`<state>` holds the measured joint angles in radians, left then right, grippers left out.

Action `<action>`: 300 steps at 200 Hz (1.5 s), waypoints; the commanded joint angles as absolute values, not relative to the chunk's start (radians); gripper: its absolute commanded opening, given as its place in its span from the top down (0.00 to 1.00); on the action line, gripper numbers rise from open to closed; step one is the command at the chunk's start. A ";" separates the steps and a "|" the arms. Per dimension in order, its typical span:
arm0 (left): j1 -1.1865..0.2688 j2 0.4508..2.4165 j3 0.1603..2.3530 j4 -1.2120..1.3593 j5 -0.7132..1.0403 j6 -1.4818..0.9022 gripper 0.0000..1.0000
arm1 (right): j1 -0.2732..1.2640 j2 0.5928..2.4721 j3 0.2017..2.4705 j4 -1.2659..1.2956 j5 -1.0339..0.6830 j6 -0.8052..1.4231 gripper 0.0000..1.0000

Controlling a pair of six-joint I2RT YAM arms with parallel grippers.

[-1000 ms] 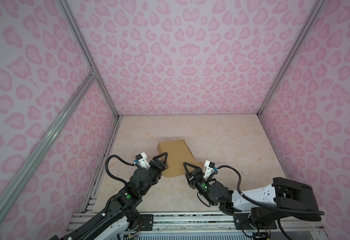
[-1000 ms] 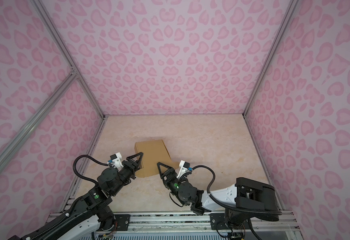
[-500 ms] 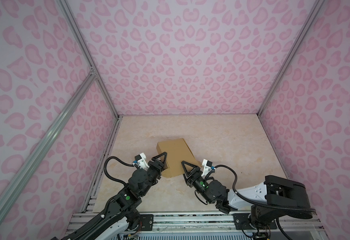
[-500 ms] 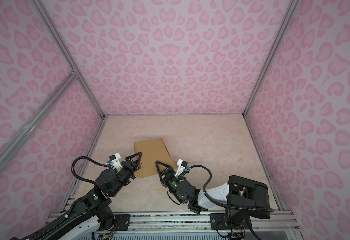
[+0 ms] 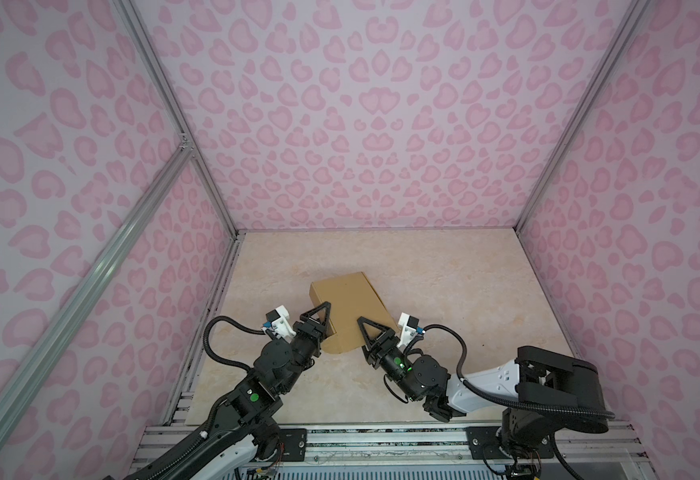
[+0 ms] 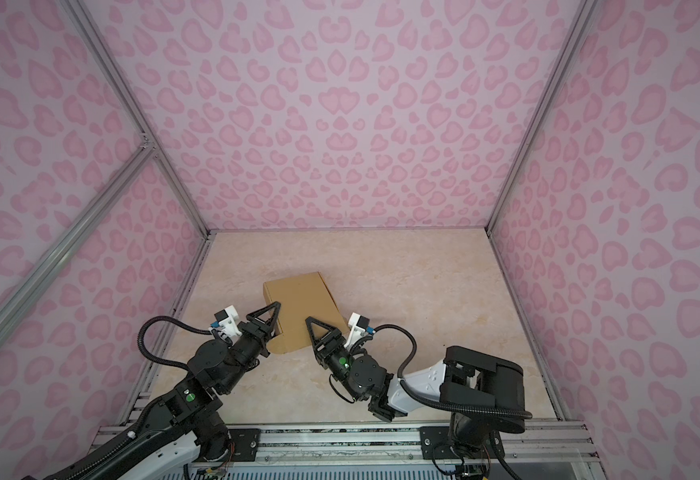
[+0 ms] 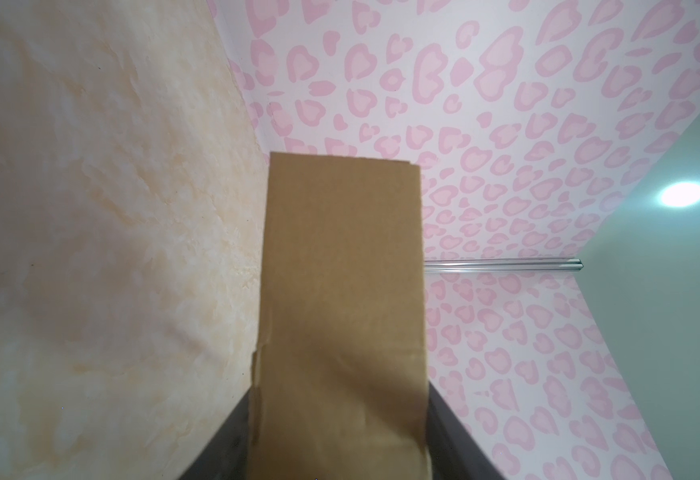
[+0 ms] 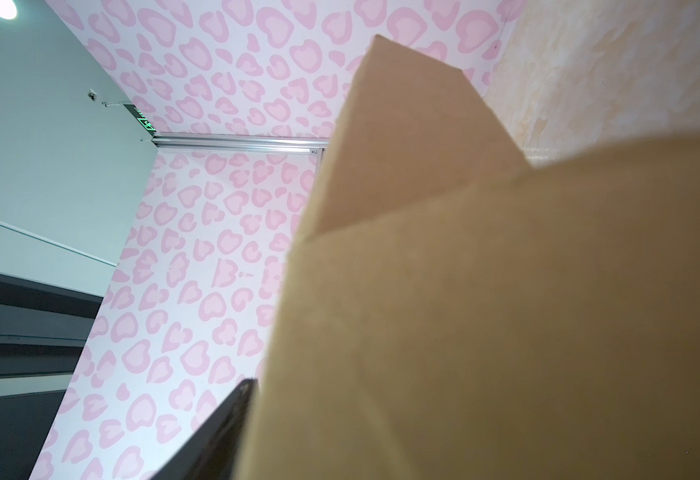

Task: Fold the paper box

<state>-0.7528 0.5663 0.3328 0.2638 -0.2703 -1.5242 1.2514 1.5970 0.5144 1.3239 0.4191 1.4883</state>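
A plain brown paper box is held up above a pale, marbled beige bench, somewhat toward the left edge and nearer the front edge than the back. In both top views it is a shallow, closed rectangular shape of matte kraft cardboard, unprinted, set at a slant to the bench edges, with a rounded flap at its near end.

Two black robot arms reach in from the front edge, one at each near corner of the box. The left pincer has its jaws on either side of the box's near left side; the left wrist view shows a narrow cardboard wall running away between two dark fingers, the card filling the gap between them, so the pincer pinches the box. The right pincer sits at the near right corner, over the rounded flap. In the right wrist view, blurred cardboard fills most of the frame beside one dark finger; the second finger is hidden, so I cannot tell whether this pincer is gripping or merely spread around the card.

The finger frames are black open triangles. Each wrist carries a small white camera block. Pink leopard-spot panels in aluminium framing wall the bench on three sides.
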 commanded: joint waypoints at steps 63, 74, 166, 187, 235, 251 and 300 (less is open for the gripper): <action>-0.756 0.571 0.338 0.302 -0.245 -1.516 0.41 | 1.233 1.595 0.519 1.344 0.400 1.461 0.41; -0.755 0.570 0.337 0.302 -0.245 -1.514 0.38 | 1.230 1.589 0.515 1.341 0.401 1.456 0.41; -0.755 0.535 0.382 0.204 -0.245 -1.421 0.24 | 1.181 1.423 0.472 1.130 0.402 1.398 0.43; -0.755 0.504 0.426 0.085 -0.254 -1.337 0.22 | 1.156 1.312 0.464 0.911 0.375 1.378 0.44; -0.754 0.452 0.523 -0.205 -0.312 -1.137 0.16 | 1.148 1.001 0.550 0.167 0.420 1.166 0.44; -0.751 0.435 0.533 -0.262 -0.319 -1.098 0.15 | 1.144 0.916 0.578 -0.038 0.396 1.102 0.43; -0.747 0.396 0.528 -0.337 -0.312 -1.055 0.15 | 1.143 0.737 0.775 -0.732 0.334 0.916 0.44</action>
<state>-0.7483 0.4065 0.5285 -0.2852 -0.3027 -1.0992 1.1427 0.7792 0.6949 -0.2790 0.3561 1.0519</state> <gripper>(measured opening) 0.849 0.565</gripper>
